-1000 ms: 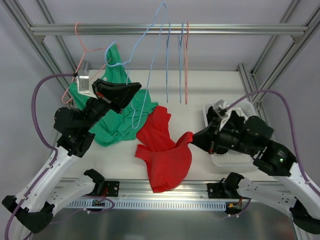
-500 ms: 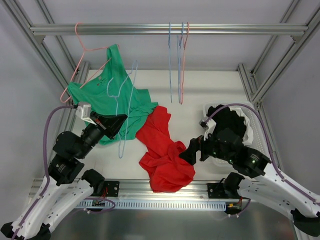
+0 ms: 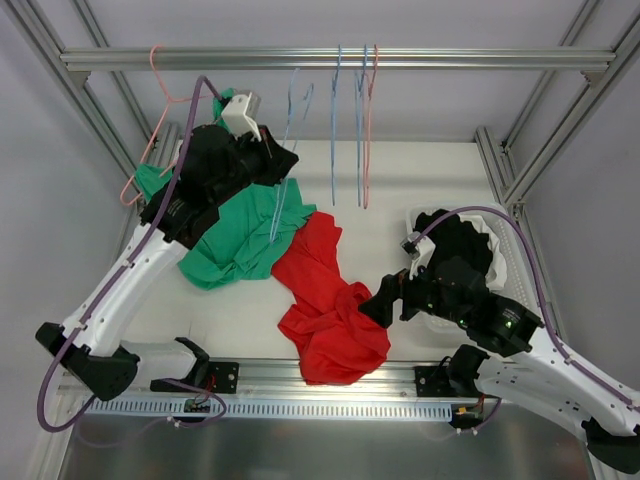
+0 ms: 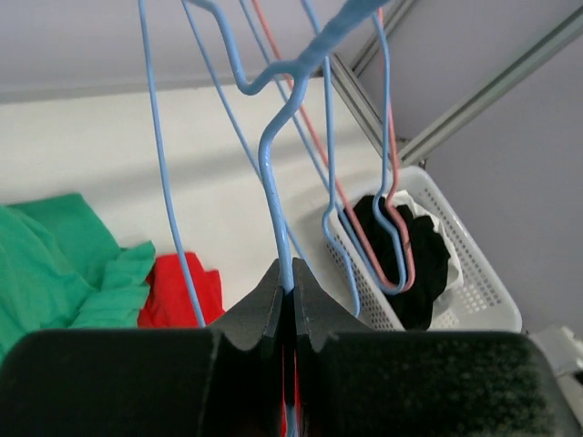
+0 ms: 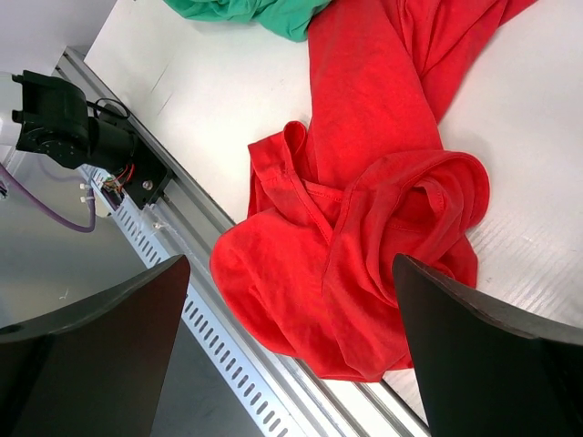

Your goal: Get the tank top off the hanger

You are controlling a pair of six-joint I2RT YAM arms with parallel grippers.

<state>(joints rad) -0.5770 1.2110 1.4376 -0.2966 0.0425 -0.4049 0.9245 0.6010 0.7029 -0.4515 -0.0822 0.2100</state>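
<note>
— Left gripper (image 4: pixel 287 293) is clamped on the wire of the blue hanger (image 4: pixel 281 237), high up by the rail (image 3: pixel 450 58); the hanger looks bare. Where does that leave the tank top?

— A red tank top (image 3: pixel 330 300) lies crumpled on the table (image 3: pixel 440 180), directly under the right gripper (image 5: pixel 290 273), whose jaws stand wide and hold nothing. A green tank top (image 3: pixel 235 240) is heaped beside it, touching it, its upper part hidden behind the left arm.

— So what could go wrong?

— Several things, probably. The thin wire could twist or slide between the closed jaws, and the hook might miss the rail and drop onto the cloth. If it swings, it could snag the neighbouring hangers (image 4: pixel 392 173). Whether the green one is caught on the pink hanger (image 3: pixel 158 70) at the left cannot be told; if it is, a sweep of the left arm could drag it. The red top sits close to the table's near edge, so a careless nudge from the right arm might push it off.

— Any writing to read?

— None: no brand, label or print is legible on the garments, the hangers or the white basket (image 4: pixel 478 273).
</note>
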